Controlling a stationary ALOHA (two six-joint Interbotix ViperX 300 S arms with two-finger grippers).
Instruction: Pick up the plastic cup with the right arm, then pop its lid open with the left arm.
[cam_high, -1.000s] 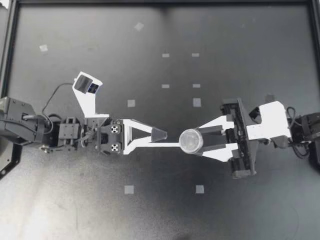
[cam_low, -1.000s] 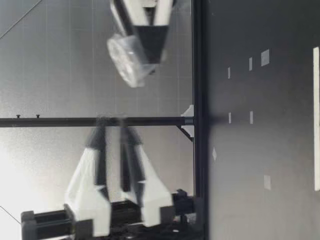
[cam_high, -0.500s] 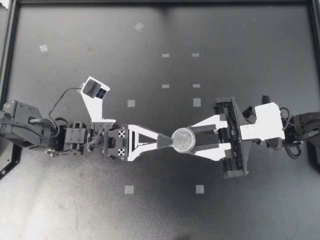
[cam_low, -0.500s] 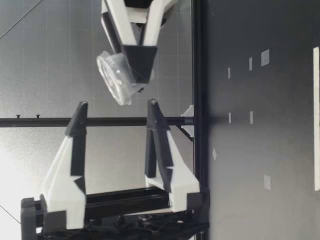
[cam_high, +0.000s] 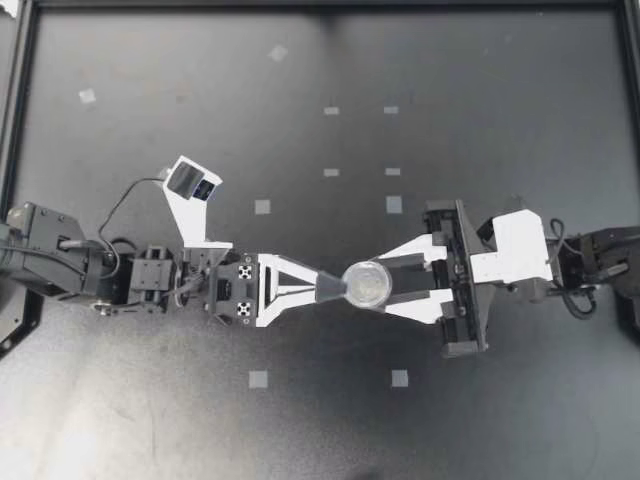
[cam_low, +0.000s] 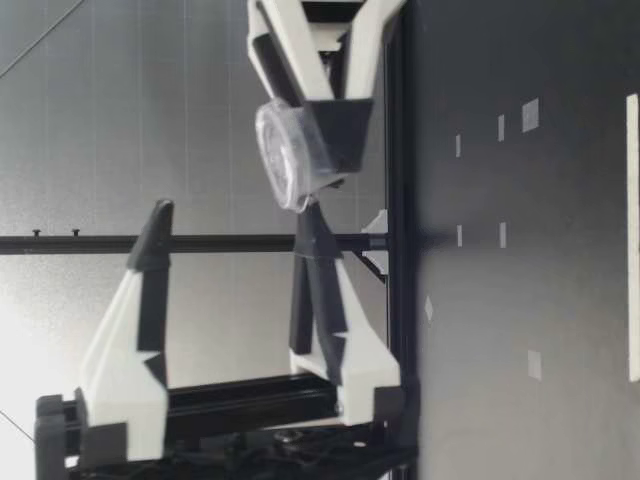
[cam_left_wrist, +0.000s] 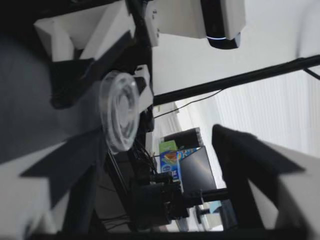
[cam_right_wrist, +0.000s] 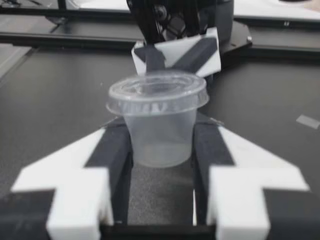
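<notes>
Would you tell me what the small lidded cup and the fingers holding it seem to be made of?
The cup: probably thin clear plastic, slightly frosted; the dark background shows through its wall. The fingers of the right tool: matte white rigid plastic, likely printed, with black pads, perhaps rubbery tape.

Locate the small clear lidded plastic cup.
Mid-table in the top view, the clear plastic cup sits clamped in my right end effector, my left end effector alongside.

Robotics lab, bench setup. Black matte table (cam_high: 480, 80) with small tape squares (cam_high: 262, 207) lies under the left gripper (cam_high: 325, 287), and a black frame rail (cam_high: 320, 4) runs along the table edge. Ahead of that gripper, past its fingers: dark monitor (cam_left_wrist: 197, 170), coloured boxes (cam_left_wrist: 172, 155), window blinds (cam_left_wrist: 270, 110).
</notes>
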